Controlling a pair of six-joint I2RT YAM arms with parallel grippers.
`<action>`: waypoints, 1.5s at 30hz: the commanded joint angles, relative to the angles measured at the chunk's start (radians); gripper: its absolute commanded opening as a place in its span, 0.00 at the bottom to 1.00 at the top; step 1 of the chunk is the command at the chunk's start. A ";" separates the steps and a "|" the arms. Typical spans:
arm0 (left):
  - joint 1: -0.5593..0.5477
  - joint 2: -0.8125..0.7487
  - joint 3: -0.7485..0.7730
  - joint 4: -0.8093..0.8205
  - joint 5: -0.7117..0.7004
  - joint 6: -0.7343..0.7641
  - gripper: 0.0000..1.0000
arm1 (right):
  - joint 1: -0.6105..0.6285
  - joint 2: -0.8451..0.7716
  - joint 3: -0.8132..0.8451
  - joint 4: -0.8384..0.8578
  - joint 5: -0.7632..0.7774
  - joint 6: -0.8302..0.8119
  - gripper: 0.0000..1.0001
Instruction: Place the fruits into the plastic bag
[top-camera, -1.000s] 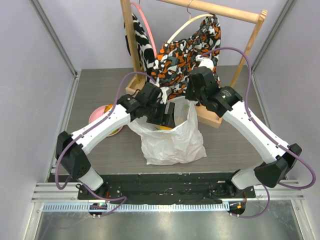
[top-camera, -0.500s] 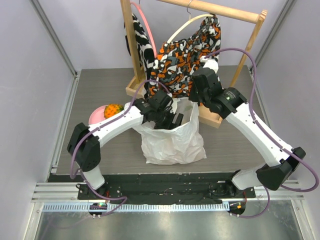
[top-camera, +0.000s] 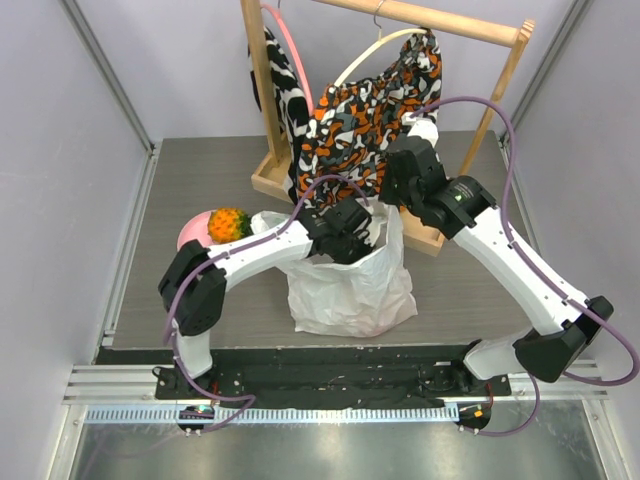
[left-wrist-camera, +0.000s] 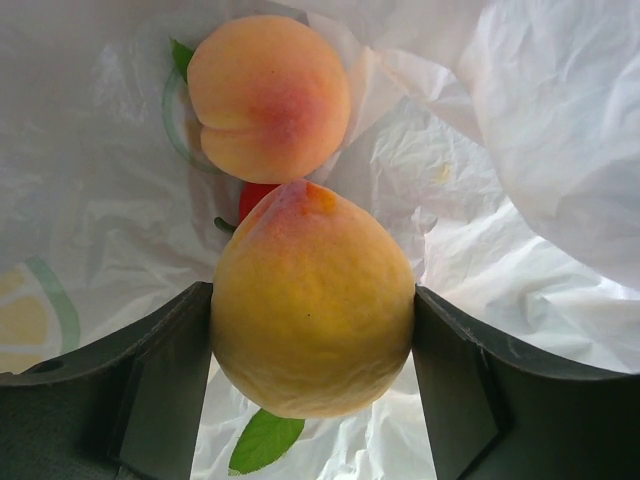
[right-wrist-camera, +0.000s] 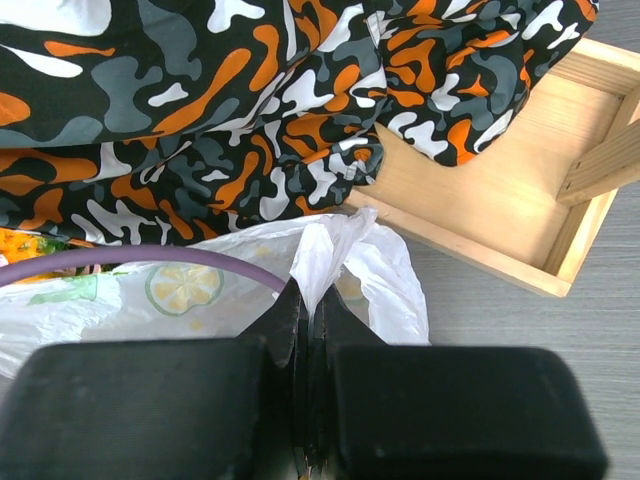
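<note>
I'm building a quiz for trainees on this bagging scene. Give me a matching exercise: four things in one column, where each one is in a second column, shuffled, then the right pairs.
Things
1. mango
2. peach
3. pineapple
4. rim of the plastic bag

Places
A. on the pink plate
B. pinched in the right pincer
C. lying loose inside the bag
D. gripped between the fingers of the left pincer

Pairs: 1-D, 2-C, 3-A, 4-B
</note>
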 joint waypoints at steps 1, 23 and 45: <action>-0.012 0.071 -0.003 -0.043 -0.055 0.024 0.68 | -0.002 -0.051 -0.005 0.010 0.026 0.003 0.01; -0.012 0.011 -0.028 -0.011 -0.115 -0.026 1.00 | -0.004 -0.039 0.000 0.010 0.020 0.008 0.01; 0.048 -0.196 -0.034 0.096 -0.275 -0.114 1.00 | -0.004 -0.035 0.006 0.010 0.017 0.008 0.01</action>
